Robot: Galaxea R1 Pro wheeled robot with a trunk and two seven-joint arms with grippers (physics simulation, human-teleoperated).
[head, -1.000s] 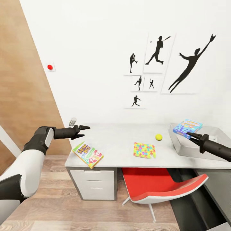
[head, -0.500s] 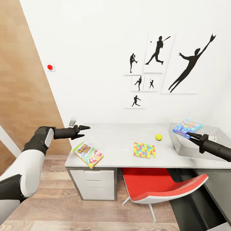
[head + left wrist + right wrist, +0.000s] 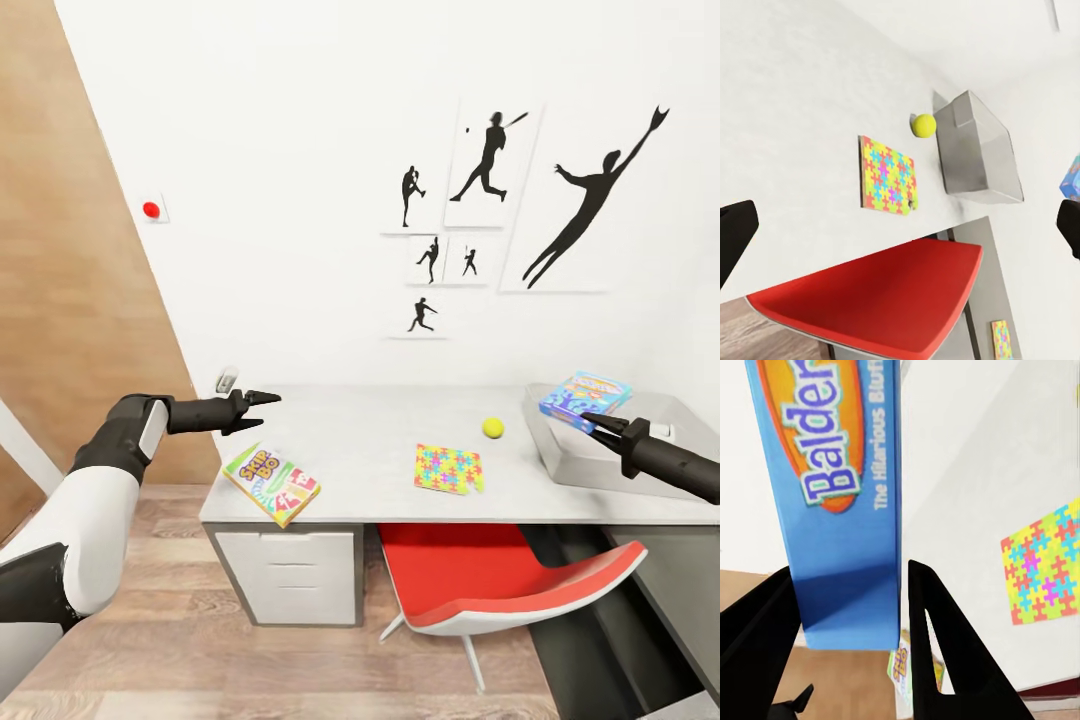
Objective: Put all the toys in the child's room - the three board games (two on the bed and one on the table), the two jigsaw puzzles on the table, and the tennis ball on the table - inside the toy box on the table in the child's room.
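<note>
My right gripper point(image 3: 590, 420) is shut on a blue board game point(image 3: 585, 397), held tilted over the near end of the pale grey toy box point(image 3: 600, 455) at the table's right end. In the right wrist view the blue board game point(image 3: 840, 510) stands between my two fingers. A Skip-Bo board game point(image 3: 272, 483) overhangs the table's front left corner. One jigsaw puzzle point(image 3: 448, 468) lies mid-table, and the tennis ball point(image 3: 492, 427) sits behind it. My left gripper point(image 3: 262, 398) hovers open over the table's back left corner, holding nothing.
A red chair point(image 3: 500, 585) is pushed under the marbled table point(image 3: 370, 430). White drawers point(image 3: 290, 575) stand under its left end and a dark lower cabinet point(image 3: 650, 600) is at the right. Another jigsaw square point(image 3: 1003, 339) lies lower down beyond the chair. The wall with silhouette pictures point(image 3: 490, 160) backs the table.
The whole view has shifted slightly to the left, so the camera moved. Both arms and the toys keep their places.
</note>
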